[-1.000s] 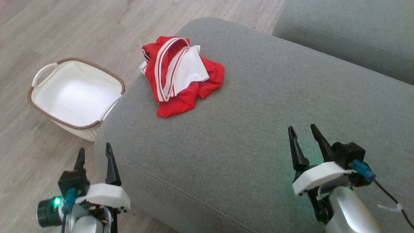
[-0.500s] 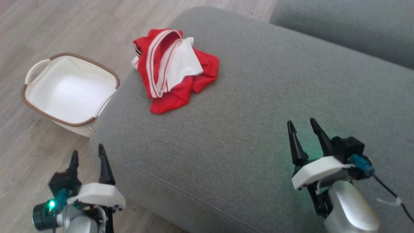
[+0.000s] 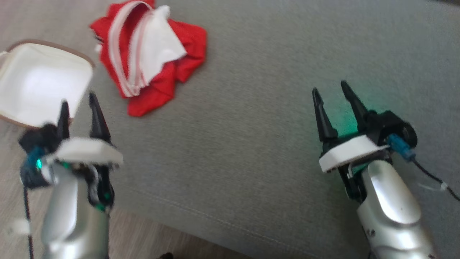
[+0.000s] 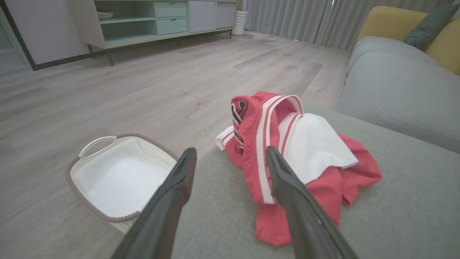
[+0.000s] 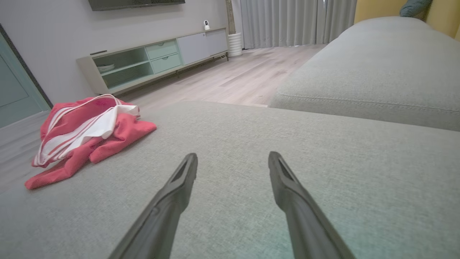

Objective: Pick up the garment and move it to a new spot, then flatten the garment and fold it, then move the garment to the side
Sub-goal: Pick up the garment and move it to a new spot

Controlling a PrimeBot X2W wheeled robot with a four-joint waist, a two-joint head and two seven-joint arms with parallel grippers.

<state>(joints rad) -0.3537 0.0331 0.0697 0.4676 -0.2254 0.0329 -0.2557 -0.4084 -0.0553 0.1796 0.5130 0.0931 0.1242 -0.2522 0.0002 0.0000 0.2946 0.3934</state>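
The garment point(image 3: 151, 68), red with white stripes and a white panel turned up, lies crumpled in a heap at the far left corner of the grey cushion point(image 3: 251, 144), close to its left edge. The left gripper point(image 3: 78, 100) hangs over that same left edge on the near side of the heap. Its two dark fingers are spread and bare and point toward the cloth, apart from it. In the left wrist view the heap sits just ahead of the fingers and a little to their right. The right gripper point(image 3: 330, 86) hovers above the right part of the cushion, well apart from the garment, which lies off to its far left. Its fingers are likewise spread, with nothing between them. A white basket point(image 3: 36, 82) with a brown rim stands on the wood floor point(image 4: 143, 90) just beside the cushion's left edge, near the heap.
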